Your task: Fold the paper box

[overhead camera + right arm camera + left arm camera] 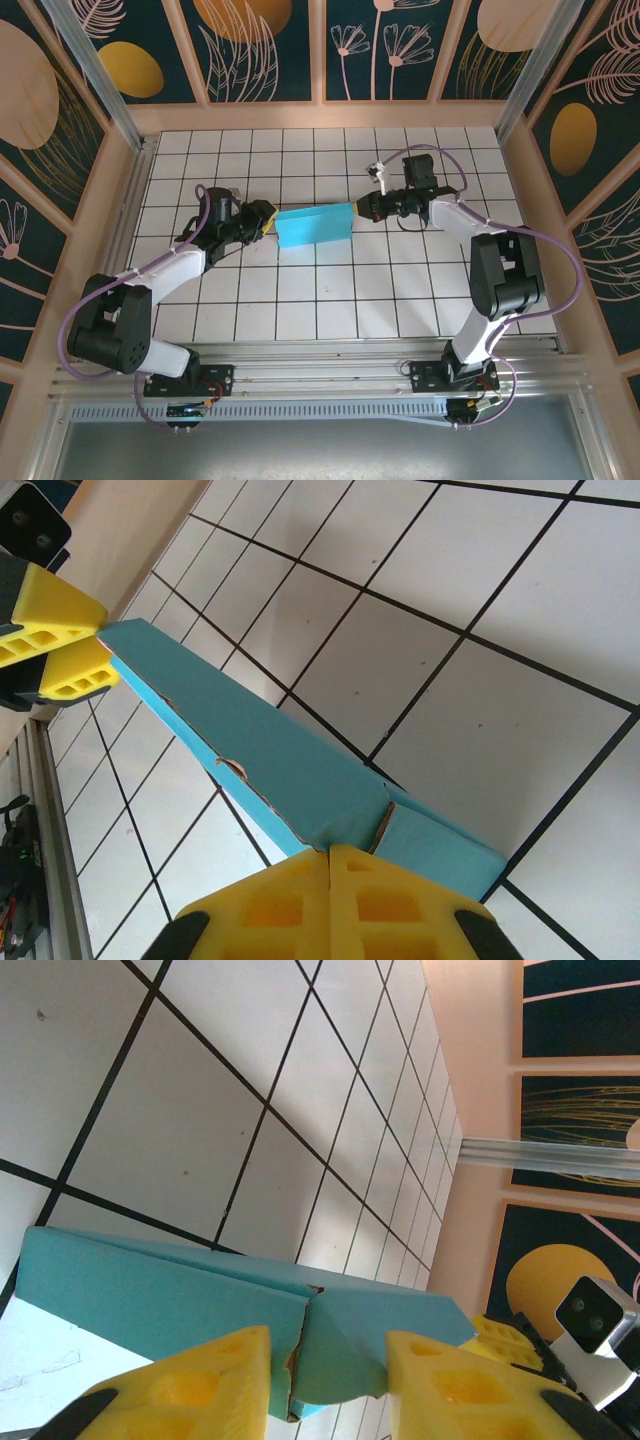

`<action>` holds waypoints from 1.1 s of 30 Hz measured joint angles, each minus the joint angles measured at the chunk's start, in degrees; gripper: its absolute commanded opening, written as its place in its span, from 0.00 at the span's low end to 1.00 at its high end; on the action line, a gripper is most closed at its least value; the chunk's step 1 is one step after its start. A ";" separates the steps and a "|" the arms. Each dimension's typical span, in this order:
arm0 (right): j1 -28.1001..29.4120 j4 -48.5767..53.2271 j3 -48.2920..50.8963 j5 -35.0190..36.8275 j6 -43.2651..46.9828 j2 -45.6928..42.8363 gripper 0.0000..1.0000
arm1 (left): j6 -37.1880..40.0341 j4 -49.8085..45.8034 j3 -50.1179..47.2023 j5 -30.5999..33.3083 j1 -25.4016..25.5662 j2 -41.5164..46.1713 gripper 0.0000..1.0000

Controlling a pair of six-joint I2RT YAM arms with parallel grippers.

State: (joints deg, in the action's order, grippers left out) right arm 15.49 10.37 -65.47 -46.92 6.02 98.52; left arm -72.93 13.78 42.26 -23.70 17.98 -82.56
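Paper box (313,225) gripped at one end, straddled at the other

Folded into a long, narrow turquoise shape, the paper box lies across the middle of the tiled bench (300,300), between the two arms. The right hand (330,865) has its yellow fingers pressed fully together, pinching the box's right end. The left hand (328,1360) is at the opposite end, its fingers partly apart with the box's edge in the gap; whether they press on it I cannot tell.
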 measured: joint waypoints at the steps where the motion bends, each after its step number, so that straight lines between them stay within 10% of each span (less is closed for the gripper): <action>1: 0.04 -0.28 0.24 0.17 -0.17 -0.02 0.00 | -0.13 0.42 -0.28 0.04 0.00 0.00 0.28; 23: -0.57 2.67 1.70 0.50 -4.76 -6.97 0.40 | 0.85 2.25 0.13 1.66 0.00 -1.57 0.24; 27: -0.81 0.31 2.71 2.71 -11.82 -9.68 0.59 | 0.90 2.25 0.17 1.66 0.00 -1.70 0.24; 33: -0.81 -3.39 2.99 7.98 -27.10 -10.03 0.60 | 2.25 2.21 0.20 1.66 0.00 -1.70 0.23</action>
State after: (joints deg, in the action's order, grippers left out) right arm 14.68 6.98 -62.48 -38.94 -21.08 88.49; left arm -70.67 15.99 42.46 -22.04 17.98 -84.27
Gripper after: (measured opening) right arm 0.597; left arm 0.237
